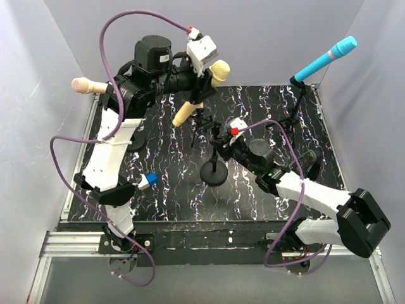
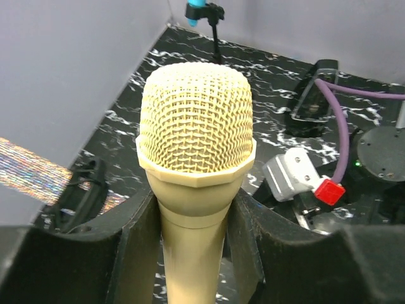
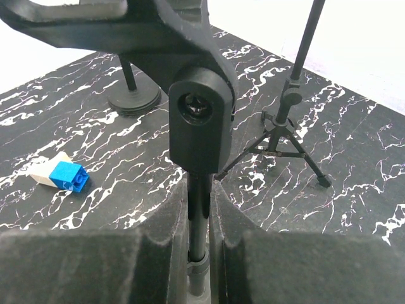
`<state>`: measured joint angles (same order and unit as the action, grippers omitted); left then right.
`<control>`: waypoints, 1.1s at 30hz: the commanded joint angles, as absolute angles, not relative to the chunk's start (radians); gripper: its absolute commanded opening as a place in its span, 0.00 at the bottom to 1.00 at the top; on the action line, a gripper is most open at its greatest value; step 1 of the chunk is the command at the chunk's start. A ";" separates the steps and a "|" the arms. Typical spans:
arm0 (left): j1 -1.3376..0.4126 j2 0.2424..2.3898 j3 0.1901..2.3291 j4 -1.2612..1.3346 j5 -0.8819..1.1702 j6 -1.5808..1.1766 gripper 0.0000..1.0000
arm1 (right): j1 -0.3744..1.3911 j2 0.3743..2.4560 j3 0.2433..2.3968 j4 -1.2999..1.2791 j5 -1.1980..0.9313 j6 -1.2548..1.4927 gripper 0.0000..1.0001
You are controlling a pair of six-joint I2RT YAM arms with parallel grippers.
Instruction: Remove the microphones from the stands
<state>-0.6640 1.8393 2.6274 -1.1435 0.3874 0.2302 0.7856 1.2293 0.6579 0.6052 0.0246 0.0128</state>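
A cream-yellow microphone point(image 1: 204, 90) with a mesh head point(image 2: 196, 123) is held tilted above the table, head up to the right. My left gripper point(image 1: 201, 81) is shut on its neck just under the head, and shows in the left wrist view point(image 2: 193, 237). A black stand with a round base point(image 1: 214, 172) is at mid-table. My right gripper point(image 1: 219, 138) is shut on its thin pole point(image 3: 200, 209), below the black clip holder point(image 3: 199, 120). The microphone does not show in the right wrist view, and the clip's top is cut off by the frame edge.
A blue microphone point(image 1: 326, 57) sits on a tripod stand point(image 3: 281, 136) at the back right. A pink microphone point(image 1: 87, 85) sits on a stand with a round base point(image 3: 134, 98) at the left. A blue and white block point(image 1: 147, 182) lies front left. Grey walls close in three sides.
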 commanded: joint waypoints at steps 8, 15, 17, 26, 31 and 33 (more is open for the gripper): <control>-0.669 1.505 2.231 -1.054 0.161 0.621 0.00 | 0.775 1.151 0.672 0.310 0.018 -0.069 0.73; -0.669 1.263 1.831 -1.042 0.014 0.629 0.00 | 0.761 1.005 0.698 0.085 0.008 -0.136 0.82; -0.667 1.201 1.714 -1.043 -0.073 0.630 0.00 | 0.738 0.947 0.681 0.028 -0.049 -0.150 0.83; -0.608 1.026 1.272 -1.132 -0.304 0.471 0.00 | 0.637 0.793 0.675 -0.254 -0.035 -0.146 0.83; -0.511 0.904 1.031 -1.117 -0.380 0.361 0.00 | 0.618 0.778 0.670 -0.299 -0.052 -0.169 0.83; -0.491 0.862 0.952 -1.059 -0.428 0.379 0.00 | 0.611 0.781 0.661 -0.296 -0.051 -0.173 0.84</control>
